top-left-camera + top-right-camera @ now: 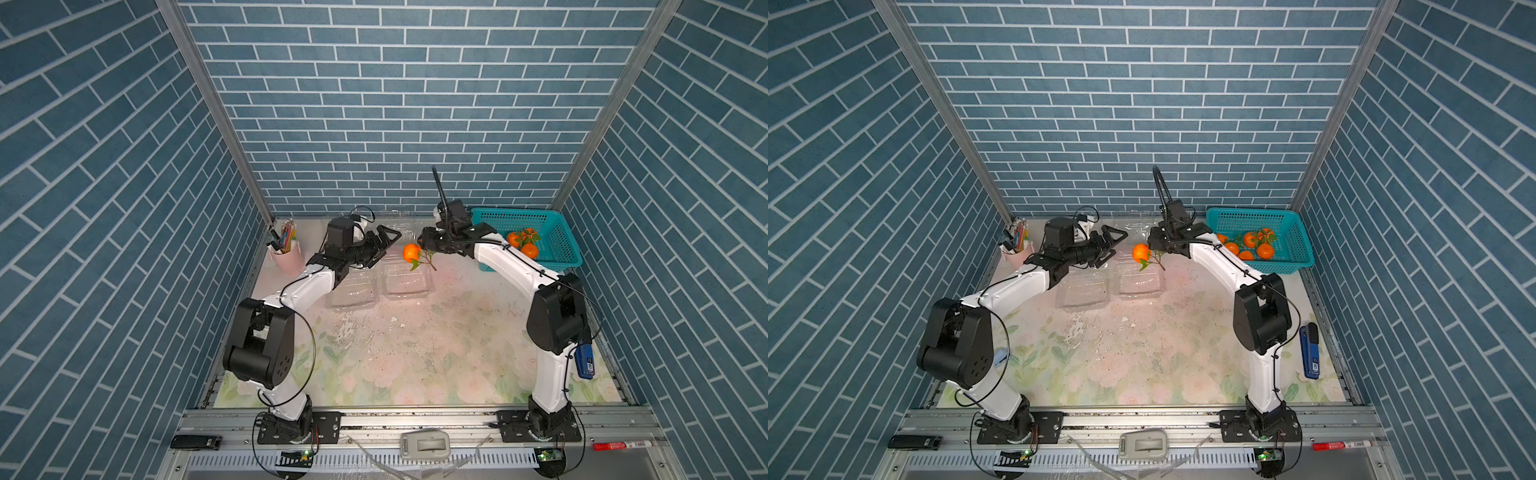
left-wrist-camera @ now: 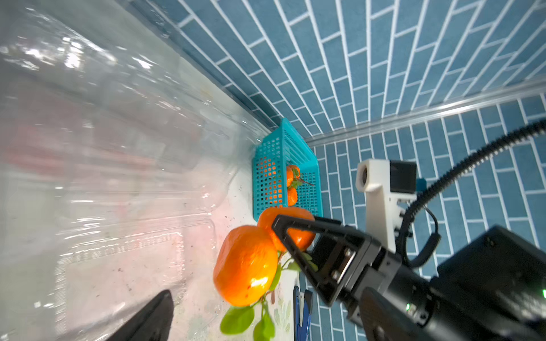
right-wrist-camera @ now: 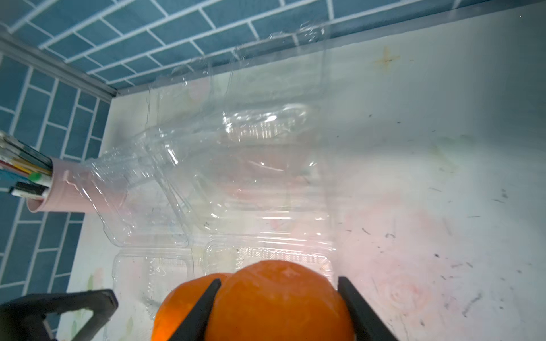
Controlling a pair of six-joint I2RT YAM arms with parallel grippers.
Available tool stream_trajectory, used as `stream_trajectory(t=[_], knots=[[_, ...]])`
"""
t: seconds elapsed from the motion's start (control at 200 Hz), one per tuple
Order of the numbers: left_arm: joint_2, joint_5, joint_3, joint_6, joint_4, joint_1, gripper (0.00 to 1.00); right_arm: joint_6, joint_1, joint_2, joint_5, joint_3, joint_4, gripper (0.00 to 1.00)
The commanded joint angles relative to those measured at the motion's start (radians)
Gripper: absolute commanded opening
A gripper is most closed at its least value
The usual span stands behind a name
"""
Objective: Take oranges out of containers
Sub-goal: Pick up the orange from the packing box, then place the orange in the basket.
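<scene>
Status: I judge the unloading to be near its end.

1. The pink pen cup (image 1: 287, 258) stands at the far left corner of the table (image 1: 415, 345). It is not part of the task.
2. The left gripper (image 1: 388, 249) hovers just beside the containers near the far edge. Its jaws stand wide apart and hold nothing.
3. The containers: two clear clamshell boxes lie open side by side in the middle of the table toward the far edge, the left box (image 1: 353, 291) and the right box (image 1: 408, 282). Both show only bare ribbed bottoms. More clear boxes (image 3: 236, 153) lie behind them against the far edge. In the right wrist view no fruit shows in any of them, though overlapping plastic makes their exact count hard to fix.
4. The right gripper (image 3: 279, 280) is clamped on one orange (image 3: 277, 304). Its twin (image 1: 411, 252) hangs from the shared leafy twig, above the far end of the right box.
5. The teal basket (image 1: 1254, 212) sits at the far right corner. It holds the other oranges (image 1: 1265, 250), about six.

Remaining, by my judgement: carry the held pair across to the basket and release it.
</scene>
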Motion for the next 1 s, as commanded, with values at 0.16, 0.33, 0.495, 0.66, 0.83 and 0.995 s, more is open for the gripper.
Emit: stream_trajectory(t=[0.16,0.33,0.495,0.66,0.83,0.995], knots=[[0.046,-0.033,0.213,0.213,-0.107,-0.234,0.99,0.028,-0.23,-0.188,-0.058,-0.114,0.017,0.49],[0.21,-0.092,0.494,0.28,-0.263,-0.364,0.99,0.045,-0.392,-0.202,-0.108,-0.151,0.037,0.49],[0.376,-0.094,0.684,0.237,-0.281,-0.423,0.99,0.086,-0.505,-0.179,-0.146,-0.193,0.107,0.49],[0.473,-0.091,0.749,0.183,-0.255,-0.449,0.99,0.133,-0.57,-0.144,-0.15,-0.24,0.206,0.49],[0.507,-0.097,0.768,0.177,-0.272,-0.456,0.99,0.171,-0.637,-0.063,-0.163,-0.223,0.262,0.49],[0.525,-0.102,0.765,0.164,-0.273,-0.456,0.99,0.183,-0.661,0.024,-0.174,-0.177,0.28,0.5]])
